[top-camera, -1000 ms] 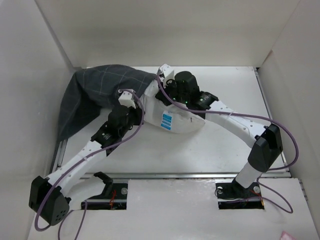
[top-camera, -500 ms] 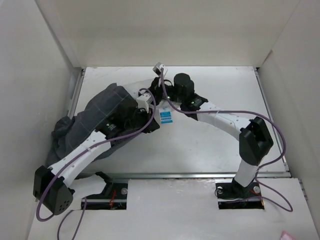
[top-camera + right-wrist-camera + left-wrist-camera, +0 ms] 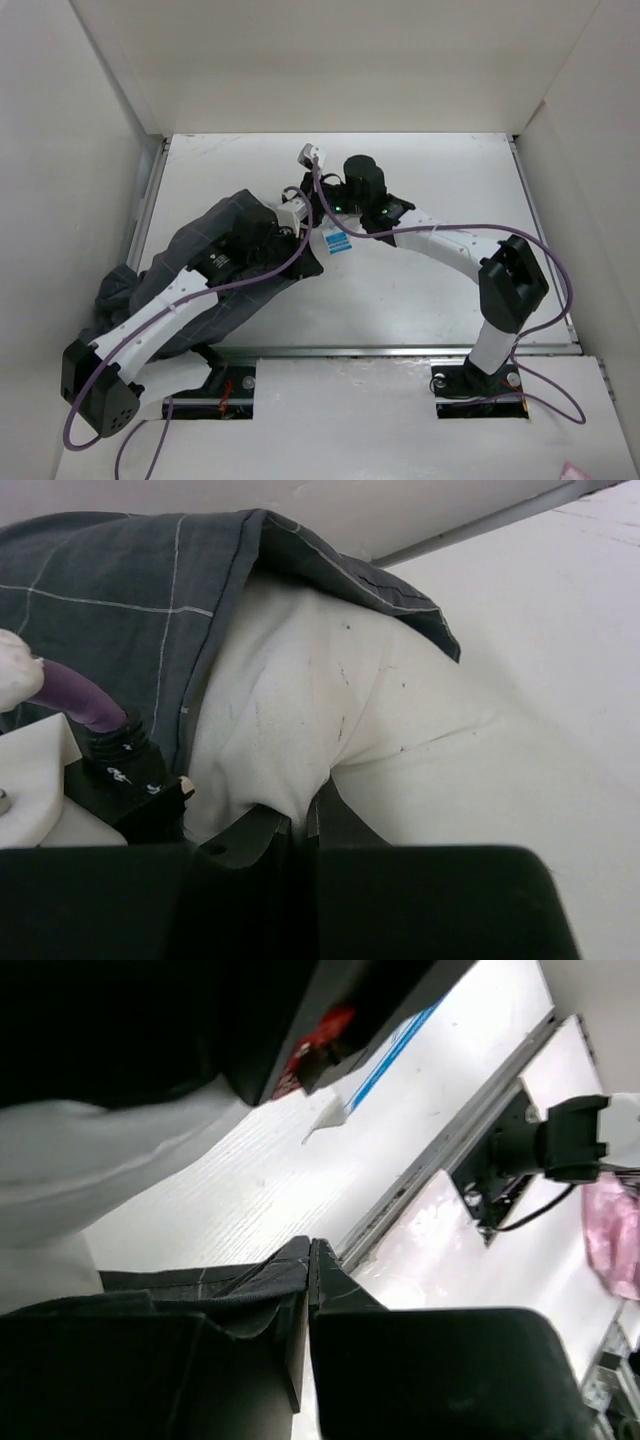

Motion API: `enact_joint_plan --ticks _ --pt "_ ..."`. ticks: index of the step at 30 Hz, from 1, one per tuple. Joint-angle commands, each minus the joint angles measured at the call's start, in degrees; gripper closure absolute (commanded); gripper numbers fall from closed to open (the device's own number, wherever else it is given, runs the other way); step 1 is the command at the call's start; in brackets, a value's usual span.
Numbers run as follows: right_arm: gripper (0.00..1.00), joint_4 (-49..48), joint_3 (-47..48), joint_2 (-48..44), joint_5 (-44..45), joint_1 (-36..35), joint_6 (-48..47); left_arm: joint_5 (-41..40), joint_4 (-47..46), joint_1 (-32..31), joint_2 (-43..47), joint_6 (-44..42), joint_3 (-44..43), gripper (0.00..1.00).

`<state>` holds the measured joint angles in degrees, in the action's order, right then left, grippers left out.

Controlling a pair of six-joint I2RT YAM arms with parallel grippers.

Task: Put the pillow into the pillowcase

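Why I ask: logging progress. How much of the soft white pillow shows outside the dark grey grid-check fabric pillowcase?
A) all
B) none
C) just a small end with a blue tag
C: from above, only the tagged end of the pillow pokes from the pillowcase.

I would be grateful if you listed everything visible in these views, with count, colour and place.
pillowcase: one, dark grey with a light grid, left side of the table, pulled over most of the pillow
pillow: one, white, its end poking out of the pillowcase
tag: one, blue and white, on the pillow's exposed edge
table: one, white, walled in
pink item: one, near right corner, unclear what
cables: purple, along both arms
left gripper: shut on pillowcase fabric
right gripper: shut on the white pillow's fabric
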<state>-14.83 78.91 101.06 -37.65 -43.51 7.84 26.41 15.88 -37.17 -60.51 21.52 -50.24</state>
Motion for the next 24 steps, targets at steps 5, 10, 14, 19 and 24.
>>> enact_joint_plan --ticks 5,10,14,19,24 --pt "1.0 -0.7 -5.6 -13.0 10.2 -4.9 -5.9 -17.2 -18.4 0.7 1.1 2.5 -7.9 1.0" --pt "1.0 1.2 -8.0 -20.0 28.8 -4.9 -4.8 -7.6 -22.0 6.3 -10.0 1.4 -20.7 1.0" --pt "1.0 3.8 -9.3 -25.6 38.3 -4.9 -3.3 1.5 -21.4 7.9 -21.1 -0.4 -32.1 1.0" --pt "1.0 6.2 -10.7 -32.7 45.4 -4.4 -2.0 12.5 -25.5 8.4 -33.8 2.6 -46.5 1.0" --pt "1.0 8.8 -10.7 -35.7 52.5 -4.4 -1.9 20.6 -23.1 8.4 -43.4 4.1 -63.6 1.0"
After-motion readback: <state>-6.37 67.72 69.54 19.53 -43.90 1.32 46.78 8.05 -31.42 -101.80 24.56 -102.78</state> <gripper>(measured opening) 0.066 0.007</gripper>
